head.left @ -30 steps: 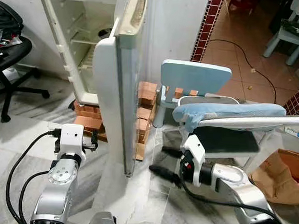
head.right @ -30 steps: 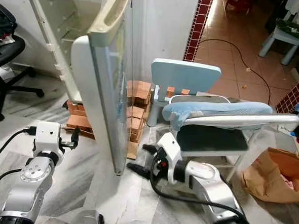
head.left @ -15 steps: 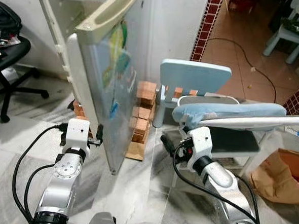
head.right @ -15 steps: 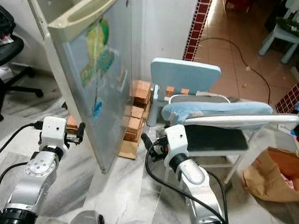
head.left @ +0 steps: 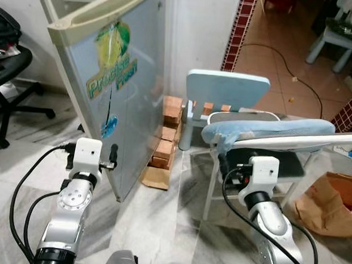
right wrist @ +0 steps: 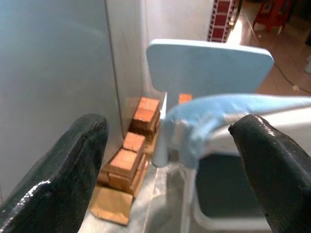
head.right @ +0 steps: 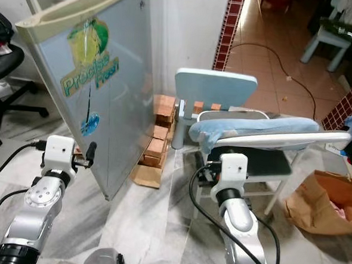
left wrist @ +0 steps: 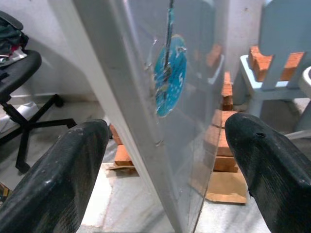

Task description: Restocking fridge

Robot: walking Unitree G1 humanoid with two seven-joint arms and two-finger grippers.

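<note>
1. Both grippers have their black fingers spread wide with nothing between them: the left gripper (left wrist: 165,160) faces the lower edge of the fridge door (head.left: 115,104), and the right gripper (right wrist: 170,160) points toward the chairs beside it.
2. Fridge door: pale blue-grey, swung most of the way toward its cabinet, with its outer face to the camera. It carries a green and yellow sticker (head.left: 111,65) and a round blue sticker (left wrist: 170,80) lower down.
3. Fridge base: red bricks (head.left: 167,128) are stacked at the foot of the fridge, with a flat piece of cardboard (head.left: 155,177) on the floor just in front of them.
4. Floor: grey-veined marble tiles (head.left: 158,226) near the robot, and orange-brown tiles (head.left: 275,66) farther off (a black cable crosses them).
5. Right side: a light blue child's chair (head.left: 226,93) stands against the white wall; just beside it is a white-framed chair draped with a blue cloth (head.left: 266,128). A brown paper bag (head.left: 330,204) lies on the floor.
6. Left side: a black office chair (head.left: 8,86) stands well apart from the fridge.
</note>
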